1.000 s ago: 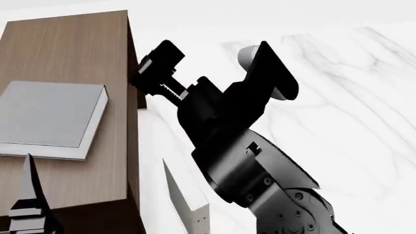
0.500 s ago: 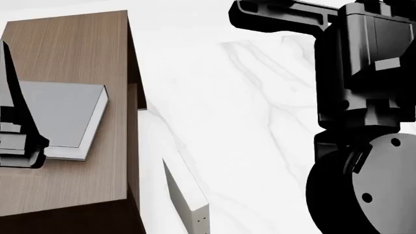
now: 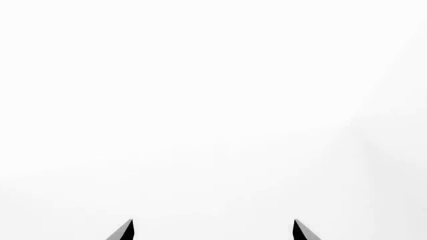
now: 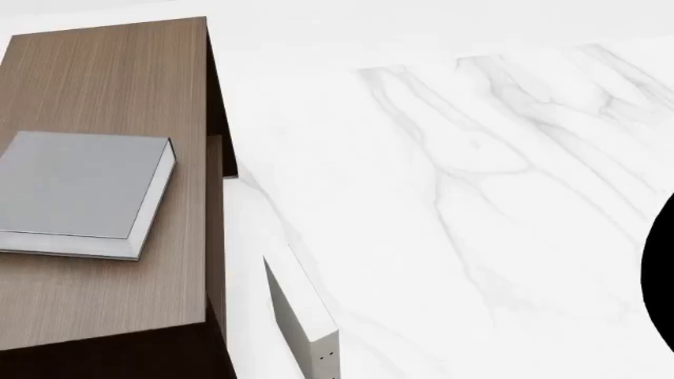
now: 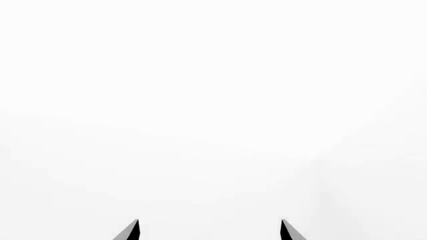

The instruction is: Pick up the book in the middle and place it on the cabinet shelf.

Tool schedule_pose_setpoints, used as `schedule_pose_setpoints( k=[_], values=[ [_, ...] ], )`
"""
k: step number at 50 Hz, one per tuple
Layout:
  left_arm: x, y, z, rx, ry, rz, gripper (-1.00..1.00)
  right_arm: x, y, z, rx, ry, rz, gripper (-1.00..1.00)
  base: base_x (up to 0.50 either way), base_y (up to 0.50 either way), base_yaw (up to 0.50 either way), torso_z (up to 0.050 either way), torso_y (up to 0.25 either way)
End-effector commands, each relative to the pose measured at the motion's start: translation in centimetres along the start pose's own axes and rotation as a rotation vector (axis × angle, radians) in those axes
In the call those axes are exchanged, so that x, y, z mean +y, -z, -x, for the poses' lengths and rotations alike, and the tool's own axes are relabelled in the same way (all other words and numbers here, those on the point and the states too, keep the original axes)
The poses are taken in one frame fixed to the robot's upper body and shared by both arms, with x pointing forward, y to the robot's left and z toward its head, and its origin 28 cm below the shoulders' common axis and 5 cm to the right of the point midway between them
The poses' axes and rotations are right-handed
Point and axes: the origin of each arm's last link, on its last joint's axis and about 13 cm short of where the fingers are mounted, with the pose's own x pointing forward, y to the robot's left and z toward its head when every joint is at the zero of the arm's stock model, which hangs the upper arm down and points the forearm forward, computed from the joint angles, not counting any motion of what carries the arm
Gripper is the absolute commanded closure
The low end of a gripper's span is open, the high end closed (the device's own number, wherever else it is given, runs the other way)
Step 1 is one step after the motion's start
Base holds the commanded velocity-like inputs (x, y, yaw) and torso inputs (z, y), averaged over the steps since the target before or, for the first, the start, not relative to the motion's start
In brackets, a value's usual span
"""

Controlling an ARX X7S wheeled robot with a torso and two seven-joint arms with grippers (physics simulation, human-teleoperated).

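Observation:
The grey hardcover book (image 4: 79,185) with white page edges lies flat on the light-brown top of the dark-brown cabinet (image 4: 116,71) at the left of the head view. Neither gripper holds it. My left gripper (image 3: 213,231) shows only two fingertips, wide apart, facing blank white. My right gripper (image 5: 209,231) shows the same, fingertips wide apart and empty. In the head view only a black piece of the right arm (image 4: 664,276) shows at the right edge.
An off-white book (image 4: 305,316) with small dark dots stands on edge on the white marble surface (image 4: 474,197), just right of the cabinet's near corner.
Both arms have left the head view, but for a piece of the right one: the left fingers rose past the book and out of frame, the right arm swung up and off to the right. The book stays on the cabinet.

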Motion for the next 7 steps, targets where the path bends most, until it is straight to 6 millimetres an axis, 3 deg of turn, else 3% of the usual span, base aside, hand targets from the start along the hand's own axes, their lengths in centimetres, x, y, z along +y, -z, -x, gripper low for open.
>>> schedule_pose_setpoints(
  k=[1,7],
  values=[
    [0.56,-1.88,-1.67,-0.119,0.013,0.022,-1.0,-0.07,-1.53,-0.66,-0.096,0.002,0.041,-1.0,0.0,0.0,0.0,0.0,0.0],
    [0.5,-1.67,-1.65,-0.11,0.017,0.028,-1.0,0.03,-1.52,-0.53,-0.091,-0.004,0.037,-1.0,0.0,0.0,0.0,0.0,0.0]
  ],
)
